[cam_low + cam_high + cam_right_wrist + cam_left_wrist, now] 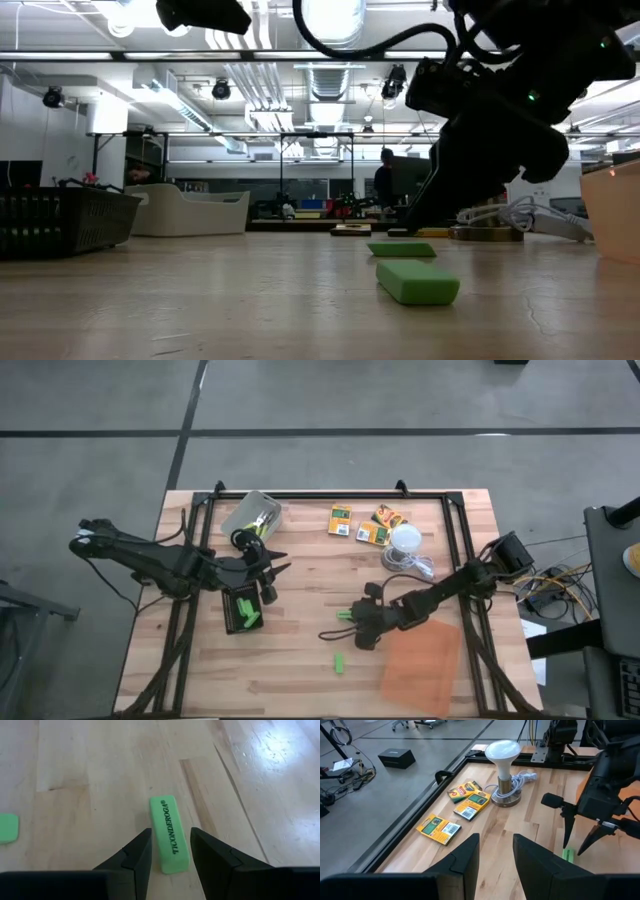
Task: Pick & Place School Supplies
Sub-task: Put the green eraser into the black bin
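A bright-green stick [169, 832] printed TICONDEROGA lies flat on the wooden table [300, 670]. My right gripper [171, 851] reaches down over it, open, one finger on each side of its near end and a sliver of table showing on both sides. The same stick [345, 616] shows in the high view. A second green stick [340, 662] lies nearer the front edge. More green sticks [246, 615] sit in the black tray [233, 605]. My left gripper [268, 575] hovers open just beyond the tray, with nothing between its fingers.
Three orange-yellow boxes [340, 520] [388, 515] [372, 533] lie at the far side beside a white bulb lamp [405, 540] with its cord. A grey-white bin [250, 512] at the far left holds yellow-green tools [265, 520]. The orange sheet [420, 655] lies right of my right gripper.
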Robot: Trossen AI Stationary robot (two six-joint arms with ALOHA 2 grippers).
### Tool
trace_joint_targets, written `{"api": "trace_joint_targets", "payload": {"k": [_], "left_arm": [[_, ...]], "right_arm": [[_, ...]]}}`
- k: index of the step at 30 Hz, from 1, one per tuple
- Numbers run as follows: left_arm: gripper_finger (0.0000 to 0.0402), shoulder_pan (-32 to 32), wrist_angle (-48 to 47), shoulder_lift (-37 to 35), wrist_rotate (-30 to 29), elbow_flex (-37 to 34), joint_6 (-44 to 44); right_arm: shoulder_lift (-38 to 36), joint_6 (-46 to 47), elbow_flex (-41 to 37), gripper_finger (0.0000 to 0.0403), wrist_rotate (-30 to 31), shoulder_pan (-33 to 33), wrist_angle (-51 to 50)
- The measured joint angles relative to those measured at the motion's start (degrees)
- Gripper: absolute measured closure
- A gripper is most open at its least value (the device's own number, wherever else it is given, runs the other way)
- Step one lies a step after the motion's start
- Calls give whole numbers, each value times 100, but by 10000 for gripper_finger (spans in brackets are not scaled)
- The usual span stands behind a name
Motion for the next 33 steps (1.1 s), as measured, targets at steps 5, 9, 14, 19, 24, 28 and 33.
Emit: {"api": "trace_joint_targets", "payload": {"k": [5, 9, 14, 19, 24, 28, 33], "left_arm": [[278, 0, -2, 0, -3, 0, 5], [278, 0, -4, 0, -5, 0, 7], [278, 0, -4, 0, -7, 0, 9], [278, 0, -4, 0, -7, 0, -1], [278, 0, -7, 0, -9, 0, -6], [278, 0, -7, 0, -9, 0, -7], [278, 0, -5, 0, -9, 0, -8]], "right_arm": [[110, 0, -1, 279, -17, 0, -7], [197, 7, 38, 284, -15, -9, 11], [324, 35, 130, 283, 2, -10, 8], [464, 202, 222, 284, -93, -36, 18], [546, 348, 227, 290, -202, -51, 34], [528, 348, 226, 291, -239, -73, 11], [517, 330, 225, 295, -277, -101, -11]]}}
